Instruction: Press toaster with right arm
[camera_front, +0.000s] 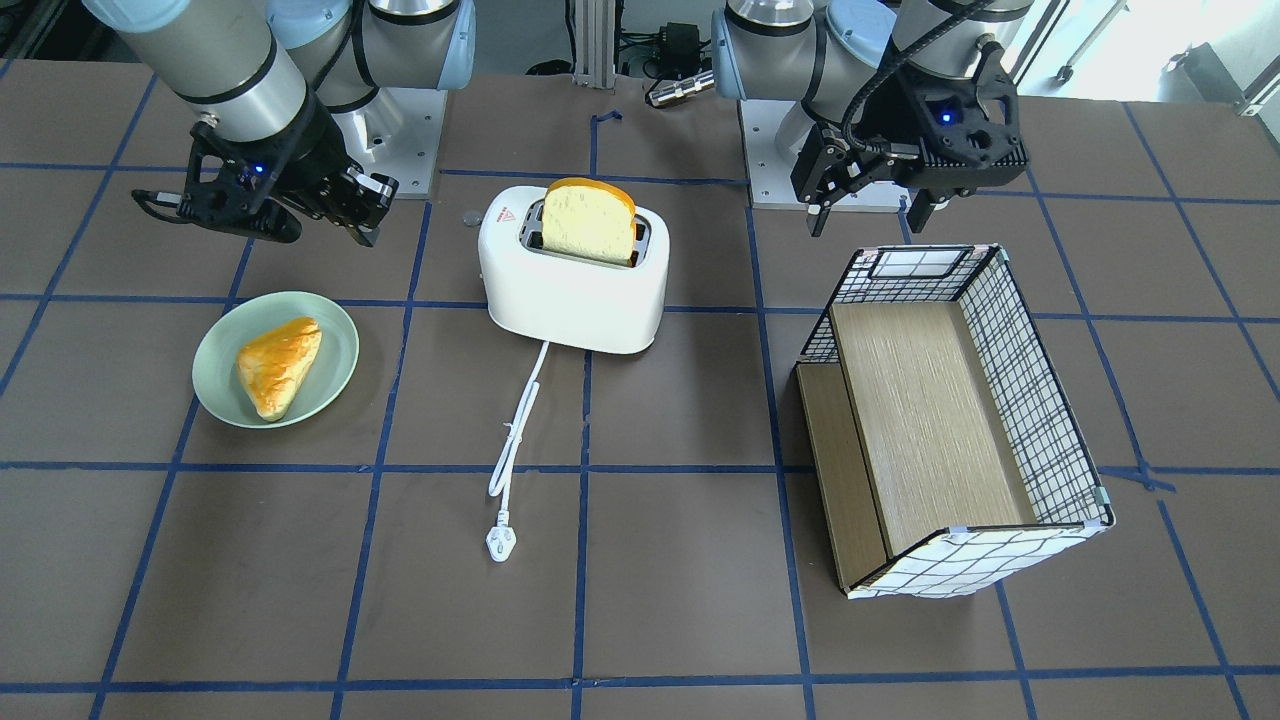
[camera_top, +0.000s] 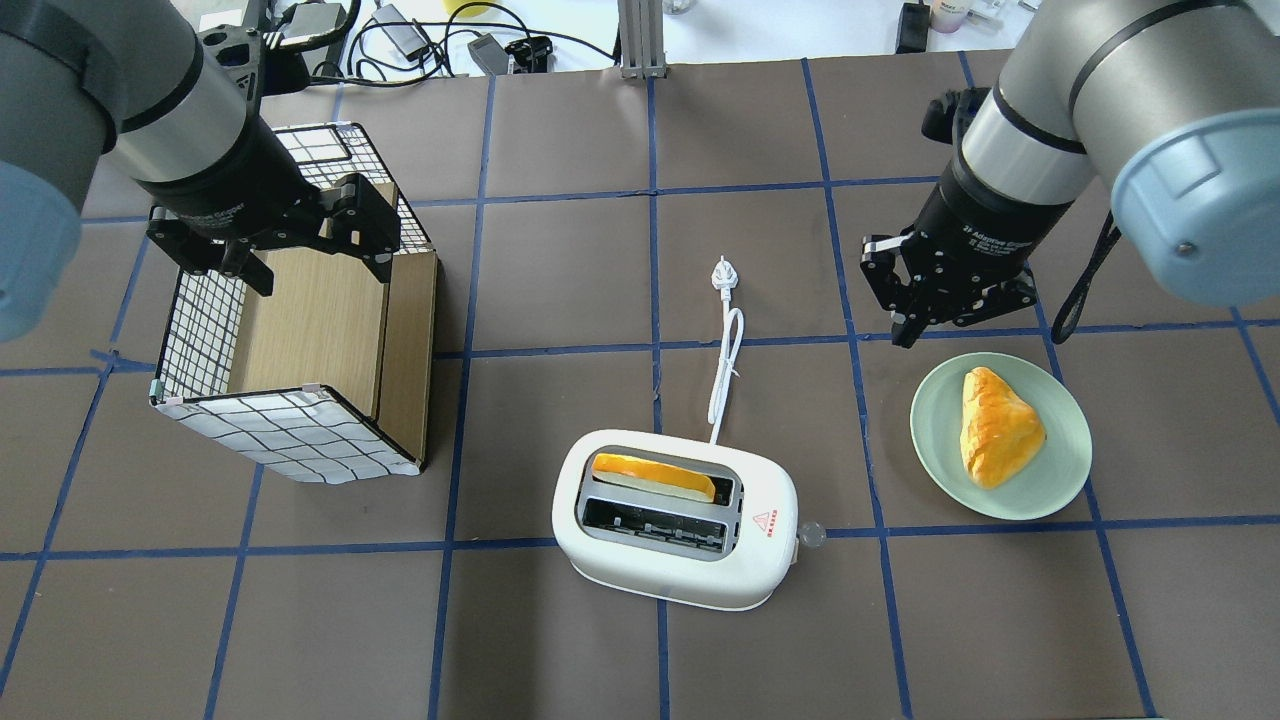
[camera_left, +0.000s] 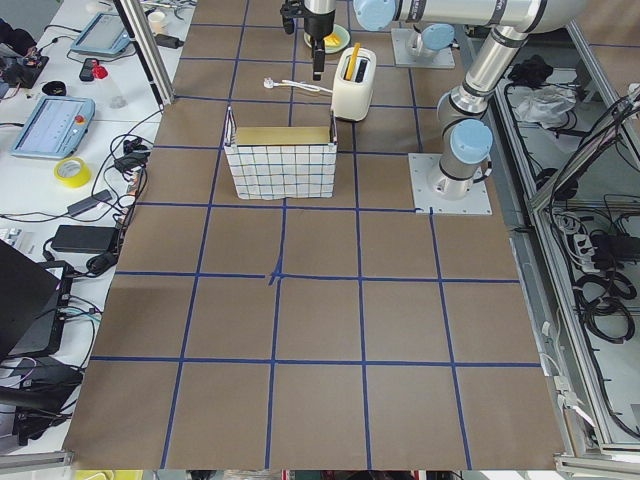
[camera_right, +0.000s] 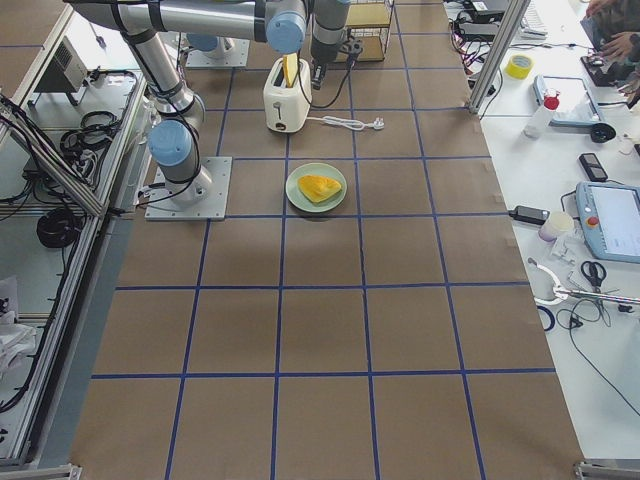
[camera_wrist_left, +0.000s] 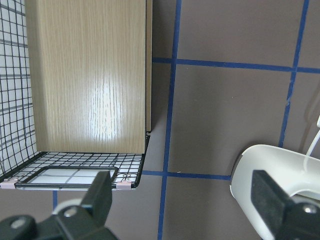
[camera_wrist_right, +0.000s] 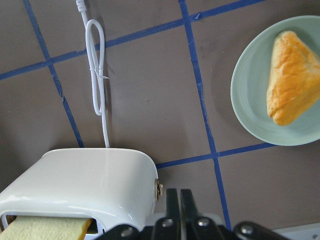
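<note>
Toaster (camera_top: 680, 560) sits nearest the robot's edge of the counter (camera_top: 300, 600), about mid-width. One bread slice (camera_top: 652, 476) stands tall in its far slot; the near slot is empty. I judge the lever is up and not yet pressed. The small lever knob (camera_top: 811, 534) sticks out of the toaster's right end, the side the right arm (camera_top: 1020, 150) can reach.

A little farther out and right is a green plate (camera_top: 1060, 480) with a pastry (camera_top: 995, 425) on it, clear of the toaster. Level with it on the left is a wire-and-wood basket (camera_top: 270, 435) standing upright.

The right arm hovers just beyond the plate's far-left rim, apart from the toaster. Its jaws are pressed together, which makes a narrow tip, sensible for pushing a small knob. The wrist view looks down past that tip at the toaster's knob end.

The left arm (camera_top: 190, 130) hangs over the basket with its jaws spread wide and holding nothing, out of the way.

The cord (camera_top: 728, 370) trails away to the plug (camera_top: 722, 272), farthest out and unplugged.
</note>
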